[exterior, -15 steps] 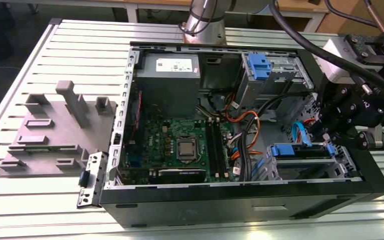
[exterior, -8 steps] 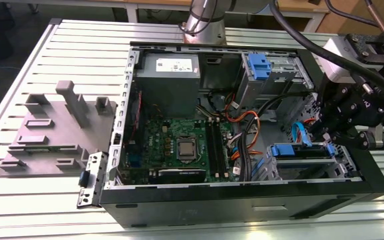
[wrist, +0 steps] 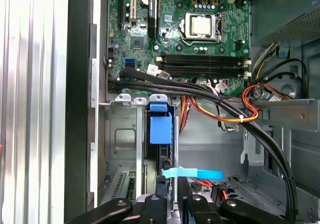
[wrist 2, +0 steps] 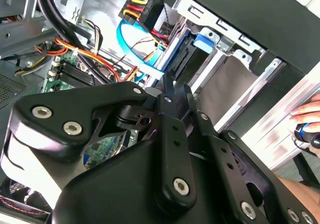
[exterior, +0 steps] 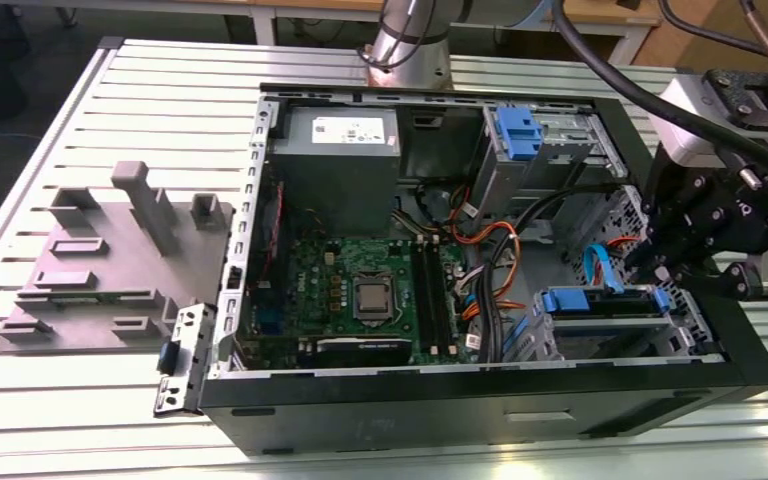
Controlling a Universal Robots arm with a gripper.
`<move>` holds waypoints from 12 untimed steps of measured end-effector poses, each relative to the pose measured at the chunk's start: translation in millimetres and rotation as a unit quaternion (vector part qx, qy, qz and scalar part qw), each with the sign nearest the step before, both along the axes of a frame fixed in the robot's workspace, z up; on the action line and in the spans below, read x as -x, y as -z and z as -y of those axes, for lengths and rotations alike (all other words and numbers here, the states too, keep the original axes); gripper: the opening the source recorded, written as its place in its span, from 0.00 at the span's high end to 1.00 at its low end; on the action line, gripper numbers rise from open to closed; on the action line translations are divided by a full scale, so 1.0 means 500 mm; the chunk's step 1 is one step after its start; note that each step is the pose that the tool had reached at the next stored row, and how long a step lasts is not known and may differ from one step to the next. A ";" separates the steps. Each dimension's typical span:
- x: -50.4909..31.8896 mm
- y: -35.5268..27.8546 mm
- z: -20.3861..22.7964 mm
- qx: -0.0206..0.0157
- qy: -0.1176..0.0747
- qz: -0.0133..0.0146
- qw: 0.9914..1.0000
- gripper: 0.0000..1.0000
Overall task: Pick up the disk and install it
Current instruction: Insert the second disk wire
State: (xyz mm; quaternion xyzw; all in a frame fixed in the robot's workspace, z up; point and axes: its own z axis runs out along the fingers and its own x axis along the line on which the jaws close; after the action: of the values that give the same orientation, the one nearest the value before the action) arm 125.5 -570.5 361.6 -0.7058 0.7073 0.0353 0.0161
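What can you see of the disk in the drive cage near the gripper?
In the first wrist view the disk shows edge-on: a thin dark slab with a blue plastic rail end, standing in a slot of the grey metal drive cage in a corner of the case. A light blue flat cable crosses close to it. The gripper is right at its near end; whether it holds the disk cannot be told.

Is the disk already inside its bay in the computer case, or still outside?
Inside: the disk sits in the drive cage, with the gripper right at it.
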 end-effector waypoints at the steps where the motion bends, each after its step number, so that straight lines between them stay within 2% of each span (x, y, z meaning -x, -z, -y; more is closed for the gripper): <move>1: -0.002 0.000 -0.0001 0.000 0.000 0.000 1.000 0.76; 12: -0.007 0.001 -0.0003 0.000 0.000 0.000 1.000 0.76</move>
State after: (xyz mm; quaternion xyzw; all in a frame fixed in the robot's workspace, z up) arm 129.0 -570.4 361.2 -0.7058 0.7073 0.0352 0.0160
